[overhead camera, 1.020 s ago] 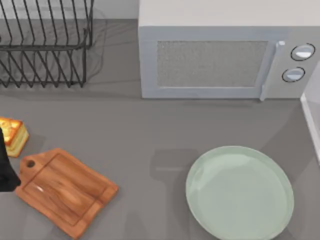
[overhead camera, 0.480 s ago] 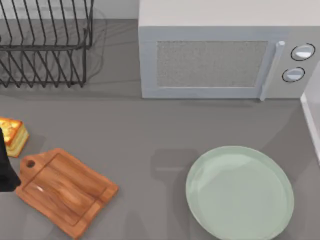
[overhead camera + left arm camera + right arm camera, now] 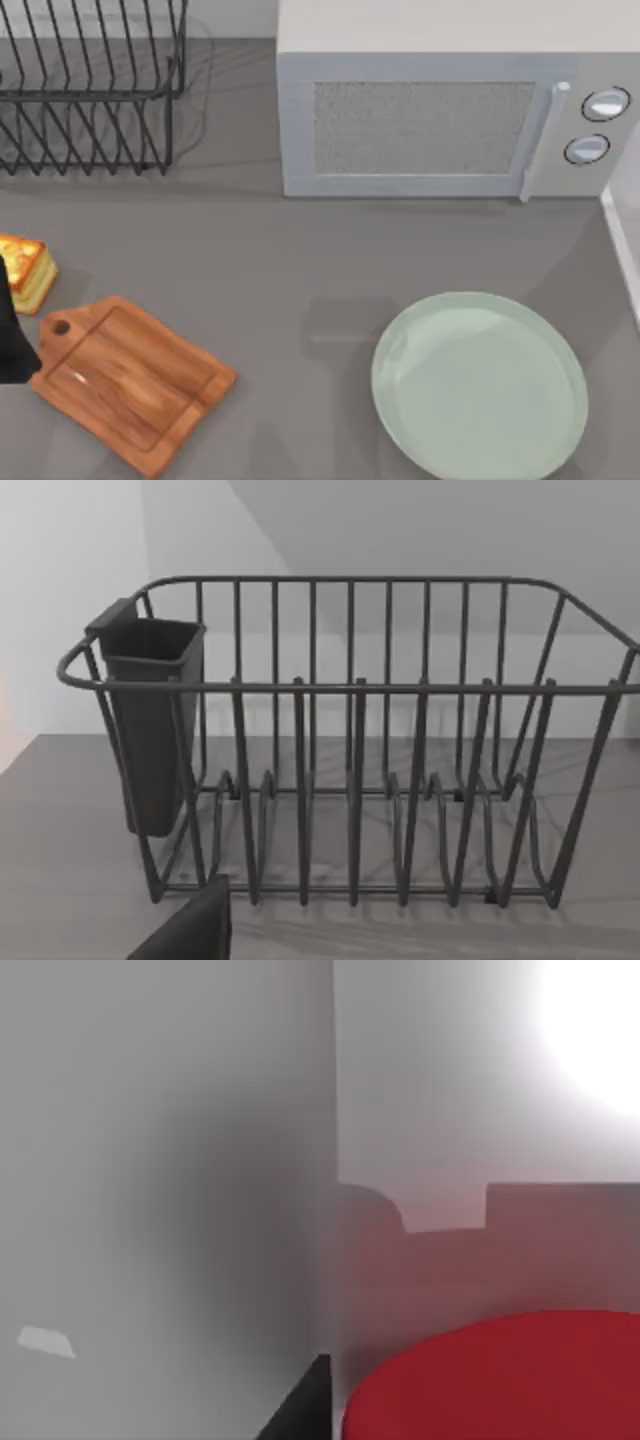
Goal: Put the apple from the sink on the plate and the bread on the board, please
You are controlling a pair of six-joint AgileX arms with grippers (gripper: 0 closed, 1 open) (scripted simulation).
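red apple (image 3: 500,1380) close before right wrist camera, pale green plate (image 3: 480,385) bare

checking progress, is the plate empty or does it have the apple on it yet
Empty: the top view shows the plate as bare pale green, with no apple on it.

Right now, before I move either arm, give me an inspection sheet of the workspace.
Surface: grey counter, bare in the middle.
Job's things: bread at the left edge, off the board; plate bare; apple close under the right wrist camera.
Clutter: dish rack, microwave.
Grippers: left arm at the left edge beside the board; fingers cannot be judged.
Cables: nothing seen.
Surroundings: pale wall behind the rack.
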